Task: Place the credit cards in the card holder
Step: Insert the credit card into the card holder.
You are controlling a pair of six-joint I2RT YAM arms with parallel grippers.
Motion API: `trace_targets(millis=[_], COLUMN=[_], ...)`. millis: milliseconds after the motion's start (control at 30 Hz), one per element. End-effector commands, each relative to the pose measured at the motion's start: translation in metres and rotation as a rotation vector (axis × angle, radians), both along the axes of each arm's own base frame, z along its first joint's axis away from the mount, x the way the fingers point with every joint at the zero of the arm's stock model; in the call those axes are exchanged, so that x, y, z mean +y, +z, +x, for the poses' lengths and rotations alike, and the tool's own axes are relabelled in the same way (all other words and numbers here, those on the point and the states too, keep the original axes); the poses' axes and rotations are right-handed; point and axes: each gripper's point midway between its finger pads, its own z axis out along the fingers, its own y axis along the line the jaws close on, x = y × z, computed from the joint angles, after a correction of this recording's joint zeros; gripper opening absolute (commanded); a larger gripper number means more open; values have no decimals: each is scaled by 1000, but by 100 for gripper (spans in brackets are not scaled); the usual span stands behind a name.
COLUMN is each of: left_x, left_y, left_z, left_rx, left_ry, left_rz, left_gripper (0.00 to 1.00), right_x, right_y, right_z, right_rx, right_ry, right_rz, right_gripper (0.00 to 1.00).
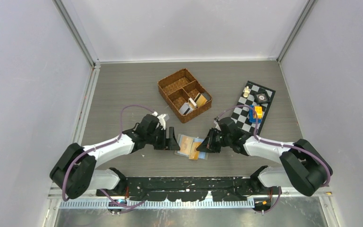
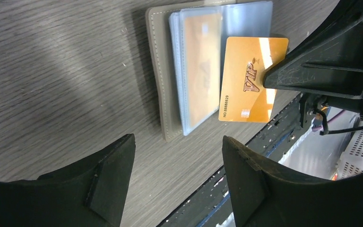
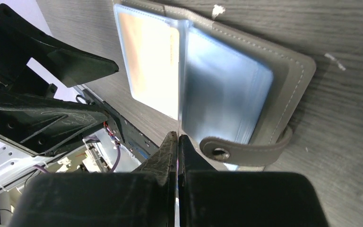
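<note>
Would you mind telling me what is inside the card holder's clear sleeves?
One orange card sits in a sleeve of the open card holder. The other sleeves look empty, but they are stacked, so lower ones are hidden.

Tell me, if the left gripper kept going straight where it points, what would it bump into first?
Probably the open card holder: its grey edge lies right ahead of the left gripper, with the gold card just beyond. Height is unclear, so it might meet the table first.

Pairs white forearm shells with black joints, trails purple cables along both arms, and ends in scuffed matte-black wedge-shaped fingers.
</note>
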Motion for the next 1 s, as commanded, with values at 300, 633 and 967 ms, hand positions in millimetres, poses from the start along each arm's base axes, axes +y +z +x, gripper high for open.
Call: trace_targets(millis=[300, 633, 967], left_x=[-20, -23, -17], left_y=[-10, -31, -41], left_z=[21, 26, 24], left_rx=[-33, 12, 24], left_ry=[-47, -50, -53], left_rz=[-23, 26, 67], left_gripper=[60, 36, 20], right_x=[5, 1, -3], right_y=[-7, -16, -30], right_z=[9, 7, 12], right_rx=[-26, 2, 38], right_ry=[31, 49, 42], right_rz=[48, 16, -14], right_gripper=[0, 1, 0])
